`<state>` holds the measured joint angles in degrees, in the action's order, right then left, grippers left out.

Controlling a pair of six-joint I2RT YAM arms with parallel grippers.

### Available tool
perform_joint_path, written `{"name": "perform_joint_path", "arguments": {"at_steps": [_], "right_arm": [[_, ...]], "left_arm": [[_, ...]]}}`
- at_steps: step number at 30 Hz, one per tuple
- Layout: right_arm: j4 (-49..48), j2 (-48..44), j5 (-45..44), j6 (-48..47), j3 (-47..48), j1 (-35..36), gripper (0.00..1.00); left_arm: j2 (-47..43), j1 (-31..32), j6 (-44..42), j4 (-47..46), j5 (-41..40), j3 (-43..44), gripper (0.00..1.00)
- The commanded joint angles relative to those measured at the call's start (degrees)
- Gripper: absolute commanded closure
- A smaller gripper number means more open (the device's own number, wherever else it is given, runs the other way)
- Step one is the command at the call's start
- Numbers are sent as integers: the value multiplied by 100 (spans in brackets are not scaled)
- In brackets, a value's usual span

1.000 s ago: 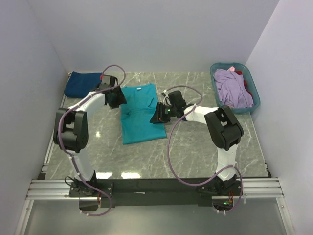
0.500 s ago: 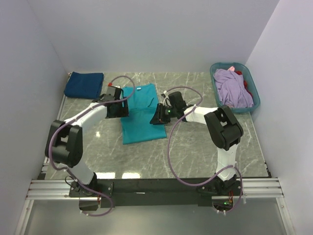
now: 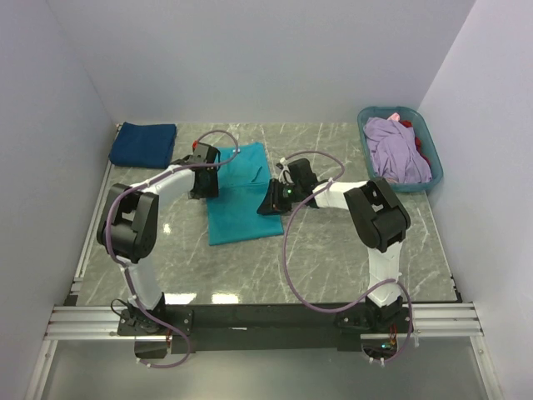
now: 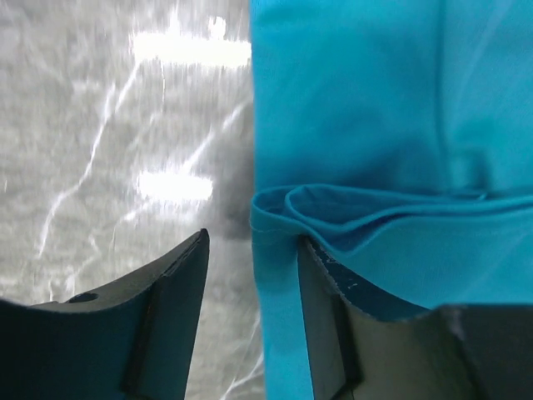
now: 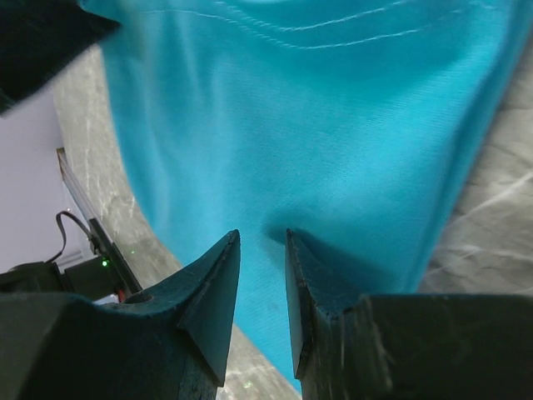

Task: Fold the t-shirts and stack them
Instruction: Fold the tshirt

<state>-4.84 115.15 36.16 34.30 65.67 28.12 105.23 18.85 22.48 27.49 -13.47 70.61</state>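
Roughly one of four done: navy t-shirt [image 3: 143, 143] folded at 10 o'clock; teal t-shirt [image 3: 241, 204] at table centre, part-folded into a long strip; lavender t-shirt [image 3: 398, 150] and red t-shirt [image 3: 423, 152] heaped in basket [image 3: 435, 142] at 2 o'clock, unfolded, nothing stacked yet. Left gripper [image 4: 252, 242] reaching low from 9 o'clock to the teal edge, jaws apart astride a rumpled fold, one finger on bare table [image 3: 333, 250]. Right gripper [image 5: 261, 235] stretched in from 3 o'clock, jaws slightly apart at the opposite teal edge.
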Motion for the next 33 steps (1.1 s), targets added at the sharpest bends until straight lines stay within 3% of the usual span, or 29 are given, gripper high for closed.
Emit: {"name": "perform_joint_path", "arguments": {"at_steps": [1,19,28,33], "right_arm": [[-35,165,145,41,25,-105,64],[185,104,269,103,165,-201,64],[589,-906,66,-64,131,-193,59],[82,-863,504,278,-115,-193,61]], "left_arm": [[120,-92,134,-6,-68,400,47],[534,-646,582,90,398,832,44],[-774,-708,1267,433,503,517,19],[-1864,-453,1925,-276,1476,-878,24]]}}
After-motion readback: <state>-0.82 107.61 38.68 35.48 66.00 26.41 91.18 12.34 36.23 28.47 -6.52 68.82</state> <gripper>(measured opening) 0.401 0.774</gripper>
